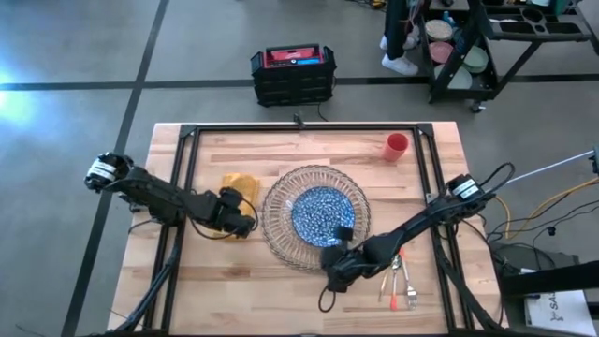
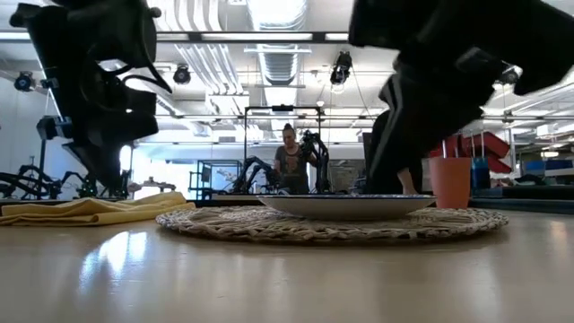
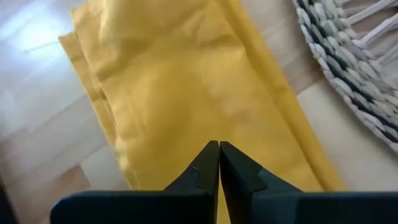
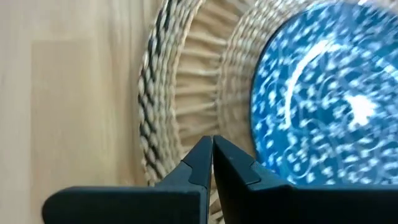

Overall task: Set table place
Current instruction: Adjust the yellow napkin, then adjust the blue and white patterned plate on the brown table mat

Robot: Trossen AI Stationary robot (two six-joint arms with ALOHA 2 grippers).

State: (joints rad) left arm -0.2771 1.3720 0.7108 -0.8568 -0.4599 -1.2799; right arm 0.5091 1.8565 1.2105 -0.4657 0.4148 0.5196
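**Both grippers closed and empty over a part-laid table**

Both grippers have their fingers pressed together and hold nothing. Left gripper (image 3: 218,163) hangs over the yellow napkin (image 3: 186,93), fingertips meeting in a thin line; whether they touch the cloth cannot be told. Right gripper (image 4: 211,158) sits above the near rim of the charger, tips likewise together, beside the blue plate.

Largest in view is the table (image 1: 281,300), a light-wood top with a black frame rail. At its centre lies the charger (image 1: 277,211), a wide round mat that reads as woven and ribbed in the wrist views. The blue-patterned plate (image 1: 314,208) rests in its middle. The napkin lies folded just left of the charger, apart from its edge. A small red cup (image 1: 397,146) stands upright toward the far right of the table, well apart from the plate. The cutlery (image 1: 401,281), with orange handles, lies near the front edge, right of the charger and just beside the right arm.
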